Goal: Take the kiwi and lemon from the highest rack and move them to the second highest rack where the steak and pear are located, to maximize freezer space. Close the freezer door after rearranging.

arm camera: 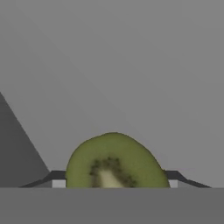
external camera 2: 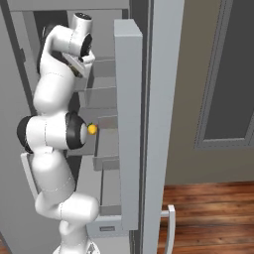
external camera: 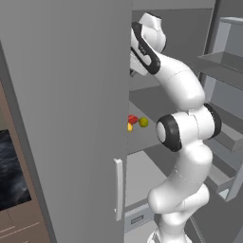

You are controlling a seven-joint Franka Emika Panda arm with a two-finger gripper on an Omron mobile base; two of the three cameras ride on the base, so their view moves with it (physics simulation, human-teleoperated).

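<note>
Hand view: kiwi — cut face showing — sits between the jaws, which look pinched on it, up on the highest rack. Step: first fruit grasped. Next: lift, lower beside steak.

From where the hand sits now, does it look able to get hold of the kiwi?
Probably yes. In the hand view the kiwi sits right between the two fingertips with nothing in front of it, so the hand seems already on it or closing.

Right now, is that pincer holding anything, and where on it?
The pincer has the kiwi between its fingertips, one on each side of the fruit; a firm hold cannot be told.
</note>
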